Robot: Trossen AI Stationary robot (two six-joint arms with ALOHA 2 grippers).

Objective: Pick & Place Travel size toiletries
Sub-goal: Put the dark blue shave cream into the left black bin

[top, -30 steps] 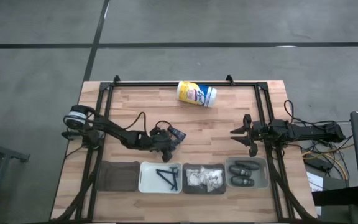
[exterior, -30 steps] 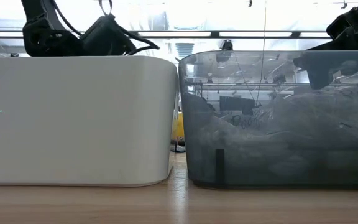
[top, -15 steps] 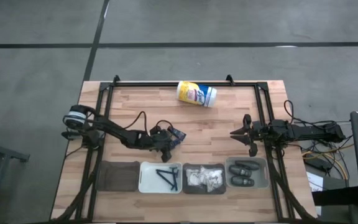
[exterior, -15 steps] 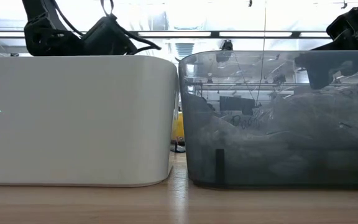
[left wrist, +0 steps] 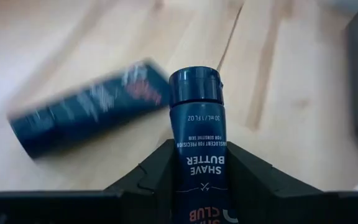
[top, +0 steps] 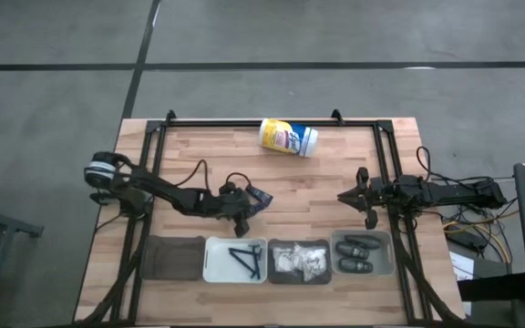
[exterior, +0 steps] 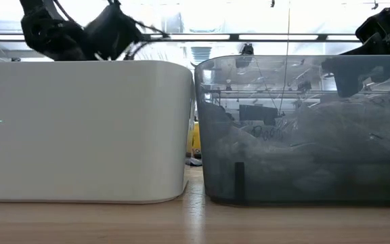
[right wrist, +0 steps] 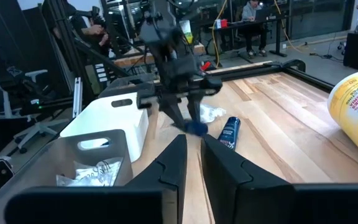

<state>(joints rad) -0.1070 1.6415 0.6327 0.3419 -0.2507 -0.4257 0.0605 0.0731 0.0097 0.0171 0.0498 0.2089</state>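
A small dark tube (left wrist: 194,112) labelled as shave butter sits between the fingers of my left gripper (left wrist: 194,146), which is shut on it over the middle of the table (top: 241,210). A second dark tube (left wrist: 86,118) lies on the wood just beyond it (right wrist: 229,132). Thin dark razors (top: 244,260), white crinkly packets (top: 301,260) and dark oval pods (top: 358,253) lie in bins along the near edge. My right gripper (top: 346,195) hangs at the table's right, shut, with nothing between its fingers (right wrist: 176,163). My left gripper pinches the tube's body by its two sides (left wrist: 180,163) between both fingers. The tube lies along the fingers, and its capped end (left wrist: 194,87) sticks out past the fingertips. The fingers slant down from the table's left. The tube is clear of the wood.
A large yellow-and-white canister (top: 288,138) lies on its side near the far edge. A dark tray (top: 176,258), a white bin (top: 215,262) and two grey bins (top: 383,246) line the near edge. A black frame (top: 244,123) borders the table.
My left gripper has risen a little over the table's middle, and its arm has drawn slightly toward the table's left edge. My right arm has kept still.
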